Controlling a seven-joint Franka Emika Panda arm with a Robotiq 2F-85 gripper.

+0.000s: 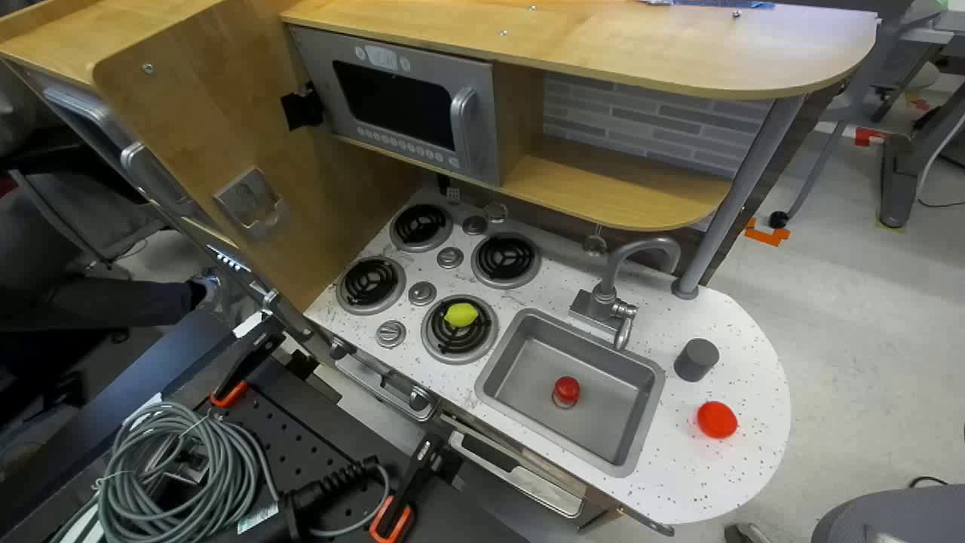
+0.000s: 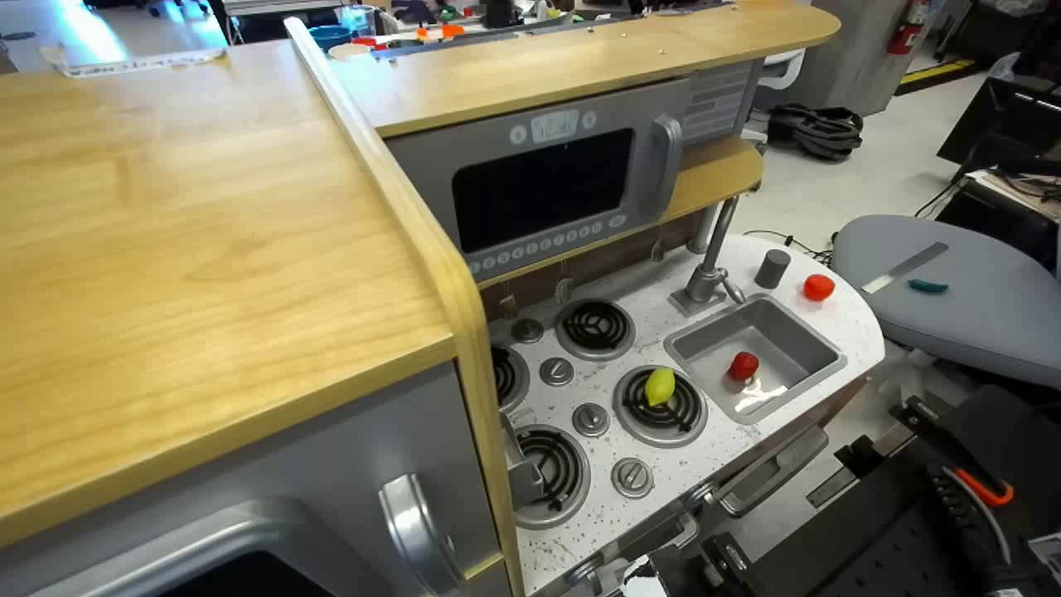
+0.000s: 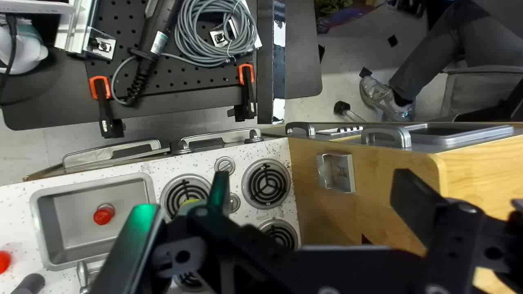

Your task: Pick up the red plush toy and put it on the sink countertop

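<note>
The red plush toy is a small dark red lump [image 1: 565, 391] lying in the grey sink basin. The same toy shows in the basin in an exterior view [image 2: 743, 366] and at the left of the wrist view [image 3: 103, 215]. The sink countertop [image 1: 727, 324] is the white speckled top with a rounded end around the basin; it also shows in an exterior view [image 2: 854, 332]. My gripper [image 3: 309, 179] is open, its fingers wide apart with nothing between them. It is above the kitchen, and the toy is off to its left in the wrist view. The gripper is outside both exterior views.
A bright red-orange round thing [image 1: 717, 419] and a grey cylinder [image 1: 696, 360] stand on the countertop right of the basin. A faucet [image 1: 629, 256] rises behind the basin. A yellow-green lemon [image 1: 461, 314] lies on a burner. A wooden shelf [image 1: 603, 188] and microwave [image 1: 399, 98] overhang the back.
</note>
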